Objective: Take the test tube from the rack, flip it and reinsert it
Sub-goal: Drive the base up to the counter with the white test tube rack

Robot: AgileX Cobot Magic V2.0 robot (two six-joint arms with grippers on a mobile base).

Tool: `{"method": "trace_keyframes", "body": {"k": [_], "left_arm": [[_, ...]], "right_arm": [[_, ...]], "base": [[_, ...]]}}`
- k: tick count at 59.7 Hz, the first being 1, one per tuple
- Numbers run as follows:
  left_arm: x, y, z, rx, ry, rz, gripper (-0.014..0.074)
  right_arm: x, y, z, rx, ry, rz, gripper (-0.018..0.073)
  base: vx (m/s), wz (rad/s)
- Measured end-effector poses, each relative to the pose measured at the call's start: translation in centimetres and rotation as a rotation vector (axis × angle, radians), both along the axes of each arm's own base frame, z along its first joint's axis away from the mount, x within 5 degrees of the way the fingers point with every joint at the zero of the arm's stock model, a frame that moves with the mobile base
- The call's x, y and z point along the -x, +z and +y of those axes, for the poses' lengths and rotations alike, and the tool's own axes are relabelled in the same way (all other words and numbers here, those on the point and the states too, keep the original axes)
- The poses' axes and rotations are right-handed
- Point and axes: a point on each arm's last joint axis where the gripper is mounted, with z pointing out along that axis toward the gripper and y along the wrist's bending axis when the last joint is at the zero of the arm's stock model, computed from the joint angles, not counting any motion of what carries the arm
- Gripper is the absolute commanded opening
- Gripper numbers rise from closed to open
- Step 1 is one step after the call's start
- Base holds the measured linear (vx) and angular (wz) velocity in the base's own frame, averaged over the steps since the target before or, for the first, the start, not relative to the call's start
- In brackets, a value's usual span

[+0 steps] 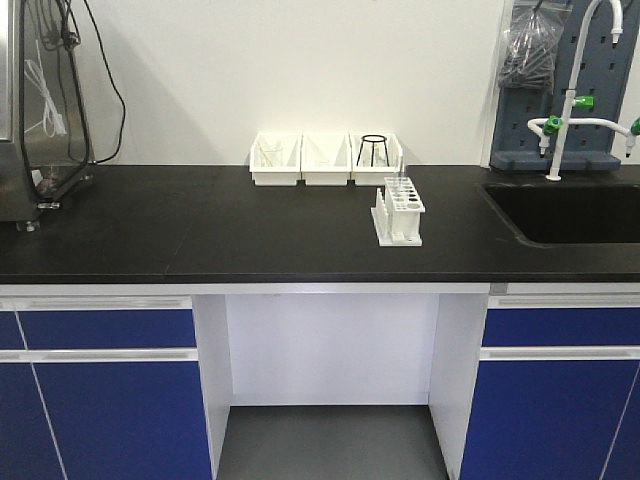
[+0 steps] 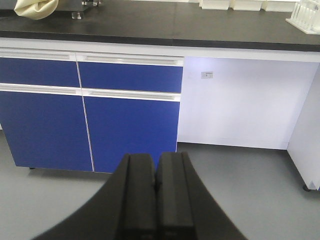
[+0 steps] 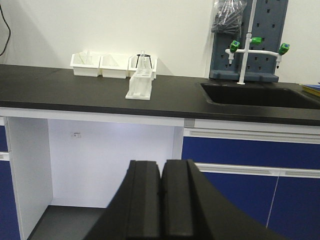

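The left jaws are pressed flat together with no gap and nothing between them, low in the left wrist view, pointing at the blue cabinet drawers [image 2: 130, 77] under the bench [image 2: 150, 25]. The right jaws are likewise closed tight and empty, at the bottom of the right wrist view, below the bench edge. From the right jaws the rack [image 3: 139, 86] stands well apart, toward 12 o'clock and a shade to 11, upright on the black bench top. From the left jaws the same rack [image 2: 306, 15] shows only as a corner far off at 2 o'clock. In the front view the rack [image 1: 399, 212] sits at 5 o'clock from the rightmost of three white bins [image 1: 325, 160], near it but not touching, its row of pegs on its 9 o'clock side. The test tube [image 1: 401, 168] appears as a faint slim upright line rising out of the back of the rack; its ends are too small to make out. A black wire tripod [image 1: 373, 150] stands in the rightmost bin. The sink [image 1: 570, 210] lies at 3 o'clock from the rack, with a white tap [image 1: 572, 110] carrying green knobs behind it.
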Motion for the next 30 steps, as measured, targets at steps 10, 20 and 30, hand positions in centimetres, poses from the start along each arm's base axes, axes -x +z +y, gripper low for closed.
{"method": "trace_keyframes", "body": {"k": [10, 20, 30], "left_arm": [[0.0, 0.0, 0.0, 0.0, 0.0, 0.0, -0.0006], [0.0, 0.0, 0.0, 0.0, 0.0, 0.0, -0.0006], [0.0, 0.0, 0.0, 0.0, 0.0, 0.0, -0.0006]], "right_arm": [[0.0, 0.0, 0.0, 0.0, 0.0, 0.0, -0.0009], [0.0, 0.0, 0.0, 0.0, 0.0, 0.0, -0.0009], [0.0, 0.0, 0.0, 0.0, 0.0, 0.0, -0.0009]], "base": [[0.0, 0.0], [0.0, 0.0], [0.0, 0.0]]}}
